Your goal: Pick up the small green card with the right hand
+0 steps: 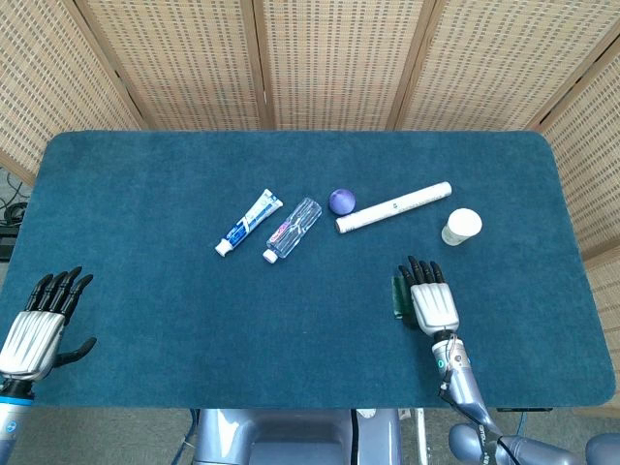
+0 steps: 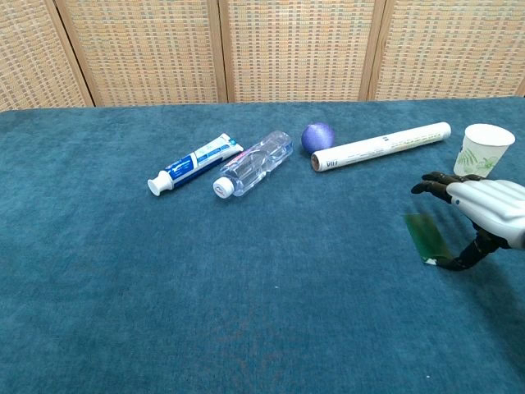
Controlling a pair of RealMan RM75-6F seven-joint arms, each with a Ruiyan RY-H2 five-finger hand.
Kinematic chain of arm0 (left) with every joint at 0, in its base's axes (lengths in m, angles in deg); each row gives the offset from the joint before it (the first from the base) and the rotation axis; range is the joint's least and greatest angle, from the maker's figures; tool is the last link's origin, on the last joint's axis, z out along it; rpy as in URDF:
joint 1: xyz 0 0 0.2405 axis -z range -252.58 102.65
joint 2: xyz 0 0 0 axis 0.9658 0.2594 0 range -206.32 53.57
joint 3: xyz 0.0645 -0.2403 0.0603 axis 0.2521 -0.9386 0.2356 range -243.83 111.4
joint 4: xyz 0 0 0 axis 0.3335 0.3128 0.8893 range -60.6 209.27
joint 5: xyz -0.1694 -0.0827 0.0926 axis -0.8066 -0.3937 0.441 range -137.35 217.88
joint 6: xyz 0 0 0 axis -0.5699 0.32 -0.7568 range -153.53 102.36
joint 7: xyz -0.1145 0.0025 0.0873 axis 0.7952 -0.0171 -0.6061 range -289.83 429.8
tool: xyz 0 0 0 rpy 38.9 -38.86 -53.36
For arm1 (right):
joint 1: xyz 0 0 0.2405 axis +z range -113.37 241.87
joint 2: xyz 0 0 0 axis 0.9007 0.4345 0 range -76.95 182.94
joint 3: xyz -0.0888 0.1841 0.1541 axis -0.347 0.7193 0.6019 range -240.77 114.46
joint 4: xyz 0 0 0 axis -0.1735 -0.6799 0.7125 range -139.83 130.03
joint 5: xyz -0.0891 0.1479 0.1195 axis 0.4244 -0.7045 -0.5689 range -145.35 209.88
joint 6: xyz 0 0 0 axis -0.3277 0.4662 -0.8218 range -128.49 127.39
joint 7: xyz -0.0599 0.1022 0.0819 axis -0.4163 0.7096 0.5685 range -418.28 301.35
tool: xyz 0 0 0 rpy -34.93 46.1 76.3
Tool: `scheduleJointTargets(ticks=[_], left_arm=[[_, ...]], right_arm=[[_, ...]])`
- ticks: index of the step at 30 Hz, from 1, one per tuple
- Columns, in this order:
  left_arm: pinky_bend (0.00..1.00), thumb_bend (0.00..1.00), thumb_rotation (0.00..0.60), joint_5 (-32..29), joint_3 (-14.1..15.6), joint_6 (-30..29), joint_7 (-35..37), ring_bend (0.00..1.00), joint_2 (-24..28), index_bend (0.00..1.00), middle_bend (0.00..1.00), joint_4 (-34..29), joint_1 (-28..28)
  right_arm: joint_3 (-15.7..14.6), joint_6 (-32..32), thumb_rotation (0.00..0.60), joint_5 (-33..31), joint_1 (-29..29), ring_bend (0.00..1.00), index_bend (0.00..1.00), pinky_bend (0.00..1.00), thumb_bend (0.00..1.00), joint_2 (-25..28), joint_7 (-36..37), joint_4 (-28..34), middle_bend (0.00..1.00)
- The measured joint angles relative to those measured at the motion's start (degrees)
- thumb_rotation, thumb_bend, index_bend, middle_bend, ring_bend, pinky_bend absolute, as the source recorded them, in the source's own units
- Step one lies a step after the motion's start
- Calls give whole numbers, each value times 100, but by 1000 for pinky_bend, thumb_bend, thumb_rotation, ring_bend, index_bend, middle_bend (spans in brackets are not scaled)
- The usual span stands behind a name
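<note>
The small green card lies on the blue cloth, just left of my right hand. That hand is low at the table, palm down, with its fingers stretched out above the card's right side. Its thumb reaches down to the card's near right corner and seems to touch it, and nothing is gripped between the fingers. At the table's near left corner my left hand is spread wide and holds nothing.
A white paper cup stands just beyond the right hand. Further back lie a white tube roll, a purple ball, a clear bottle and a toothpaste tube. The table's front edge is close behind the hand.
</note>
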Motion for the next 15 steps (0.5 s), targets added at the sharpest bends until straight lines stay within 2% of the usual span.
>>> scheduleJointTargets(ticks=[3, 15], left_arm=[[0, 247, 600, 12, 2, -12, 0, 0, 3, 0, 0, -12, -1], [0, 247, 600, 55, 10, -53, 35, 0, 11, 0, 0, -10, -8]], right_arm=[[1, 28, 600, 43, 9, 0, 200, 0, 358, -9, 34, -6, 0], [51, 308, 600, 199, -8, 0, 200, 0, 363, 8, 129, 83, 0]])
